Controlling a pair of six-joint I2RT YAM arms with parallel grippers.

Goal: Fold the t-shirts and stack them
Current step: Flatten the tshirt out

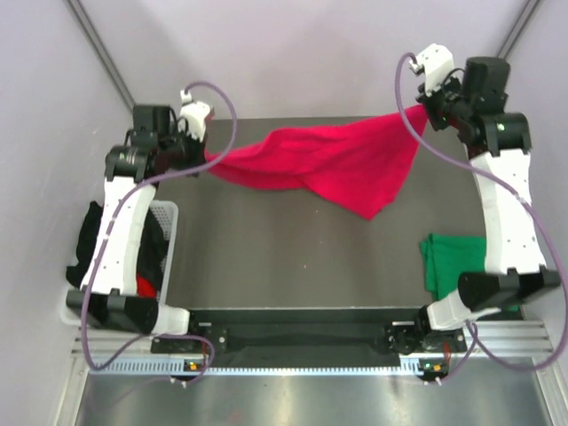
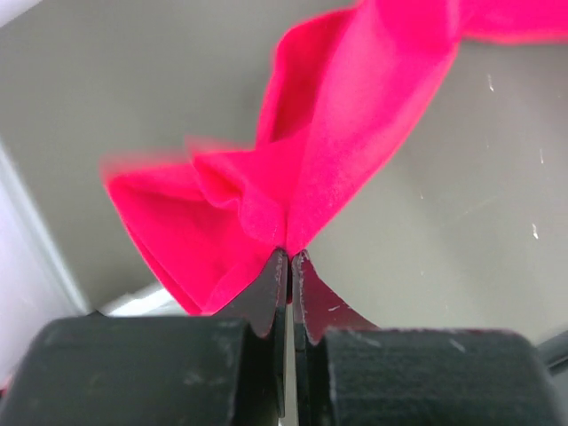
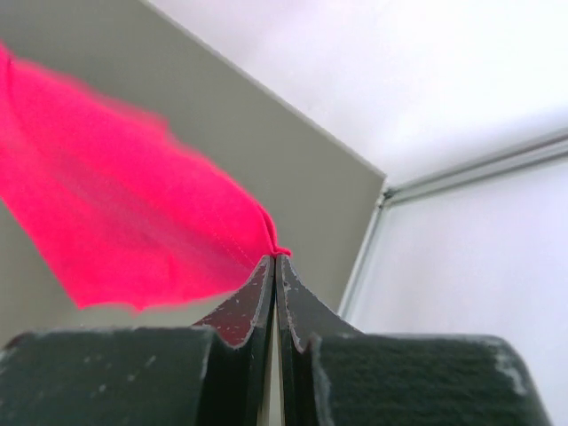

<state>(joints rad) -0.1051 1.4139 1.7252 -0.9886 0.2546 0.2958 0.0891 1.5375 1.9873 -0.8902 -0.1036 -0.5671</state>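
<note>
Crimson-pink t-shirt (image 1: 319, 160) strung across table (image 1: 293, 257), L gripper (image 1: 206, 156), R gripper (image 1: 424, 110) clamped on edges

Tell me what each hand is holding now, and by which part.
Both hold the crimson-pink t-shirt: the left hand pinches a bunched edge at one end, the right hand a corner at the other.

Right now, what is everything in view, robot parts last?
table: one, dark grey, centre
basket: one, white, left of the table
pink t-shirt: one, crimson-pink, held up over the table's far half
green t-shirt: one, dark green, table's near right, partly behind the right arm
black cloth: one heap, black, in the basket
red cloth: one piece, red, in the basket
left arm: one, white and black, jaws shut on the pink t-shirt
right arm: one, white and black, jaws shut on the pink t-shirt
</note>
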